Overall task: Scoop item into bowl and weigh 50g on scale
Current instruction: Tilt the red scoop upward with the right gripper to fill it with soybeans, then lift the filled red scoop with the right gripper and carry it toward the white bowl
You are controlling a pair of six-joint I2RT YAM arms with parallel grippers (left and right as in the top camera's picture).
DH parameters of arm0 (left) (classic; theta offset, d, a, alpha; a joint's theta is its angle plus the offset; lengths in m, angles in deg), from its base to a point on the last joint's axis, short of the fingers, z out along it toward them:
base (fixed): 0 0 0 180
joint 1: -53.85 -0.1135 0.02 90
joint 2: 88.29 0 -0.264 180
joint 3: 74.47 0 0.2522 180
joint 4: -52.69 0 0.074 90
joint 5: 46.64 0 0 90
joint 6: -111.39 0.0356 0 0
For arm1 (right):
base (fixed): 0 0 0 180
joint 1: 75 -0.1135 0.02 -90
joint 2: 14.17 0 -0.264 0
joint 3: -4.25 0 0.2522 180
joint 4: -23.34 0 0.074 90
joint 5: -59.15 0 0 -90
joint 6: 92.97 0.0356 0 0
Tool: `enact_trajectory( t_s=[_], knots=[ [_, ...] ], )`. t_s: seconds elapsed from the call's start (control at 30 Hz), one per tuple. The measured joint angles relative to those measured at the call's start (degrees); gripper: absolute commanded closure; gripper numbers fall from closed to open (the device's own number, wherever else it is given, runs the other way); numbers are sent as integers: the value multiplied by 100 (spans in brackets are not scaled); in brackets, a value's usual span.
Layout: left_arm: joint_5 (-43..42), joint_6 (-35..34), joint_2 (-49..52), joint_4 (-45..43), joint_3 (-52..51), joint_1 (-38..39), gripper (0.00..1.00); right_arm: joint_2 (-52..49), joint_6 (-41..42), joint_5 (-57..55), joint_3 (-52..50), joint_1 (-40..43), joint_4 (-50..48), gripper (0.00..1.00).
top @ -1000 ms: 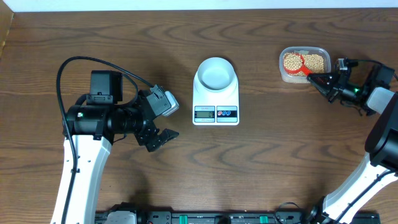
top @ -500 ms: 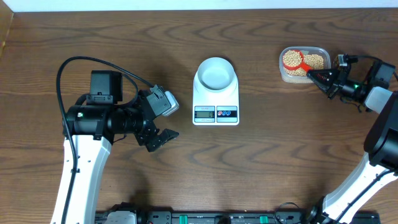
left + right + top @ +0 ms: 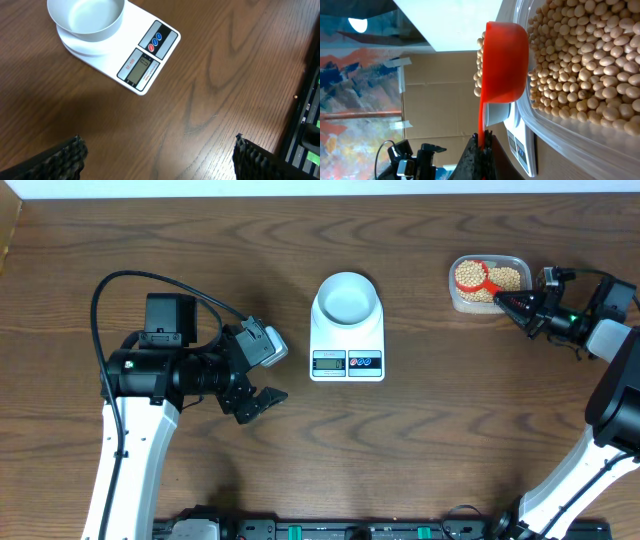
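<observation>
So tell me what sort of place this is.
Probably a robot lab test bench, not a kitchen: two robot arms mounted at a wooden table, a scale, bowl and tub of beans laid out, and taped cardboard behind.

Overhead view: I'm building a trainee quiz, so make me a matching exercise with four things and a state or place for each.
Things:
1 bowl
2 red scoop
3 left gripper
4 clear tub

States:
a open, holding nothing
b empty, on the scale
c heaped with beans, held by the shut right gripper
d holds loose beans

Pairs: 1-b, 2-c, 3-a, 4-d
</observation>
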State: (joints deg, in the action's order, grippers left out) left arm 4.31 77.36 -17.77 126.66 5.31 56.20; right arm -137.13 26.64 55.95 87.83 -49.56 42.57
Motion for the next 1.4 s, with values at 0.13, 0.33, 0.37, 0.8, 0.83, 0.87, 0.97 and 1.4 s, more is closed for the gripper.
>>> enact_trajectory(
  t_s=[0.13, 0.33, 0.37, 0.8, 0.83, 0.87, 0.97, 1.4],
  knots=[
    [0, 0, 0, -2, 0, 0, 5, 0, 17, -2, 0, 0, 0, 99],
    [0, 0, 0, -2, 0, 0, 5, 0, 122, -2, -2, 0, -70, 99],
    [0, 0, 0, 0, 0, 0, 5, 0, 144, 0, -2, 0, -87, 99],
    [0, 0, 0, -2, 0, 0, 5, 0, 935, 22, -15, -7, -1012, 99],
    [0, 0, 0, -2, 0, 0, 5, 0, 966, 20, -15, -11, -1034, 99],
    [0, 0, 0, 0, 0, 0, 5, 0, 1001, 26, -15, -15, -1069, 99],
    [0, 0, 0, 0, 0, 0, 5, 0, 1062, 22, -15, -22, -1091, 99],
    [0, 0, 0, -2, 0, 0, 5, 0, 1150, 24, -15, -39, -1266, 99]
  ],
)
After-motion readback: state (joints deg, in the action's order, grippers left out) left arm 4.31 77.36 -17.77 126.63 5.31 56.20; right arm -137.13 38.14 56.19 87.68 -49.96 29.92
